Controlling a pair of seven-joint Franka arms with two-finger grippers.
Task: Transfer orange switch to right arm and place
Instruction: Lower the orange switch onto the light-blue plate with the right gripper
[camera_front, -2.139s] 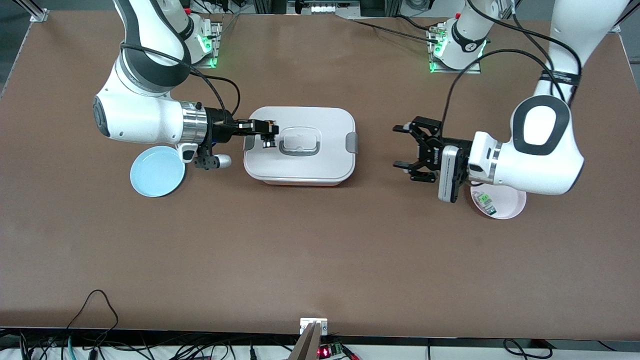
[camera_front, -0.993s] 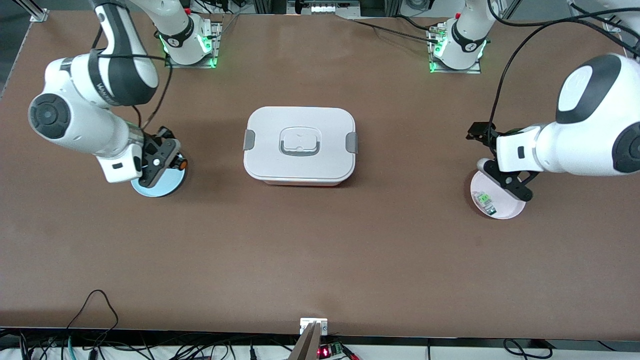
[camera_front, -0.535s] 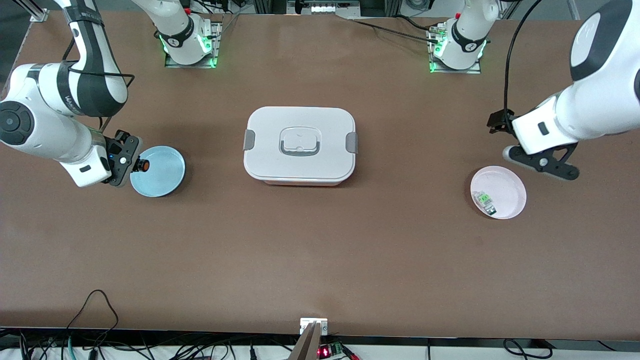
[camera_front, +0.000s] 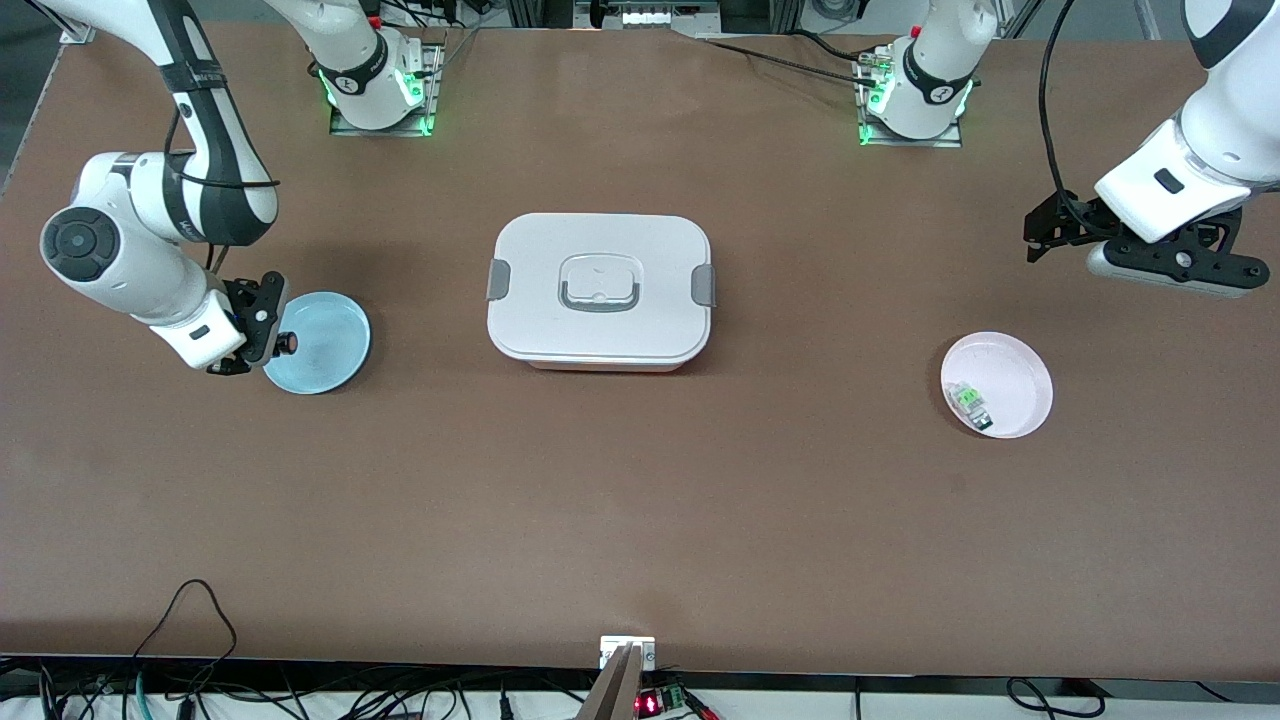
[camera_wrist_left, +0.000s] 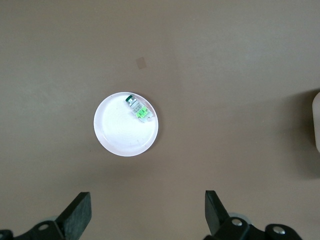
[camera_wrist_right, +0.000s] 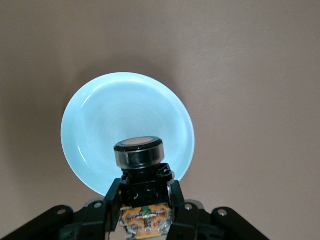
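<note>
My right gripper (camera_front: 268, 335) is shut on the orange switch (camera_front: 287, 343) and holds it low over the rim of the blue plate (camera_front: 325, 345), on the side toward the right arm's end of the table. In the right wrist view the switch (camera_wrist_right: 142, 170) sits between the fingers (camera_wrist_right: 107, 200), its round button face pointing sideways across the blue plate (camera_wrist_right: 110, 115) below. My left gripper (camera_front: 1042, 235) is open and empty, up in the air over bare table by the left arm's end. Its fingertips (camera_wrist_left: 80, 212) stand wide apart in the left wrist view.
A white lidded box (camera_front: 600, 290) with a grey handle stands mid-table. A pink plate (camera_front: 1010, 375) holds a small green-and-clear part (camera_front: 968, 400) toward the left arm's end; both also show in the left wrist view, the plate (camera_wrist_left: 120, 135) and the part (camera_wrist_left: 138, 108).
My right gripper carried the switch from over the white box to the blue plate's rim. My left arm pulled back from mid-table, past the pink plate, and rose.
</note>
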